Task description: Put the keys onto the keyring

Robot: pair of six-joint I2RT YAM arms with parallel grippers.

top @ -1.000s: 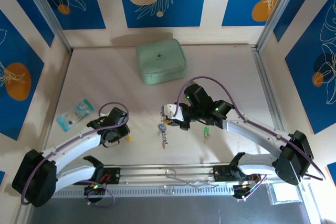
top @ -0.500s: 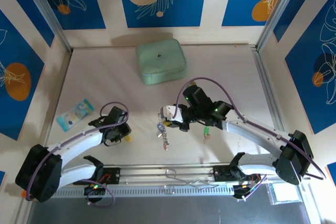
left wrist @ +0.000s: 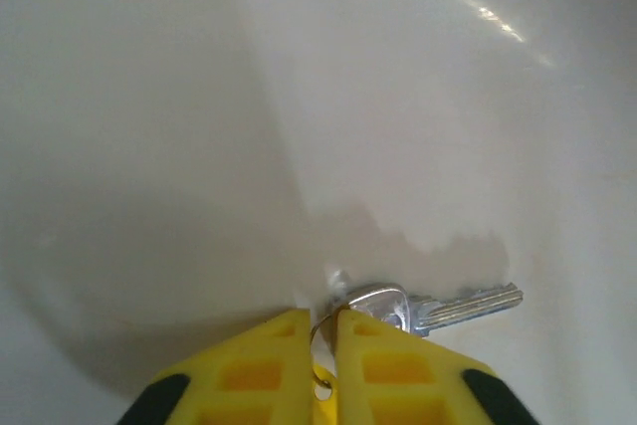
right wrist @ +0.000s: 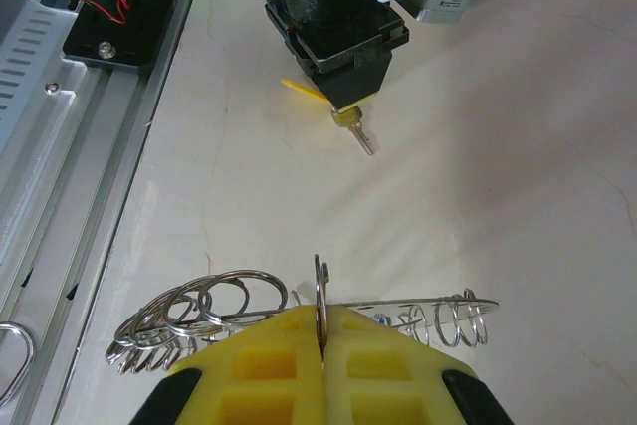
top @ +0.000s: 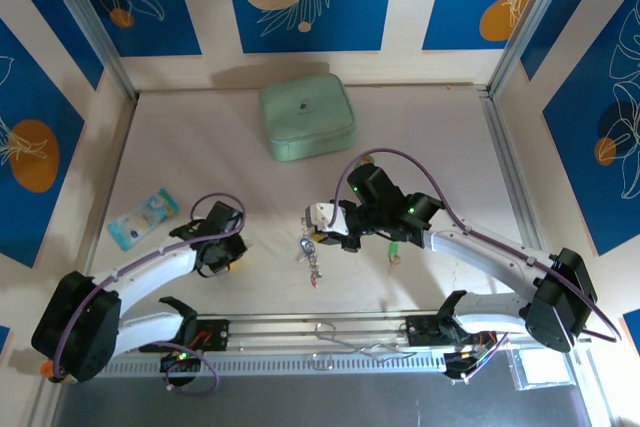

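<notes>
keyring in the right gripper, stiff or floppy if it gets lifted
Probably floppy: the keyring is thin wire loops and coils spreading either side of the right gripper, so its ends would likely sag and swing. Likely light, being thin wire. Pinched by one loop, it may pivot.

- 2 × white robot arm with black joints: left arm (top: 150,272), right arm (top: 480,247).
- 1 × small metal key with yellow head (left wrist: 438,311).
- 1 × small key with green plastic head (top: 394,251).
- Keys off the ring, total: 2.
- 1 × silvery coiled metal keyring (right wrist: 438,318); coloured bits on it too small to count.
- Thin round wire loops (right wrist: 199,306) bunched at one end: several, overlap too heavy for an exact count.
- 1 × mint-green rounded zip case (top: 307,119).
- 1 × blue-and-white flat packet (top: 143,217).
</notes>
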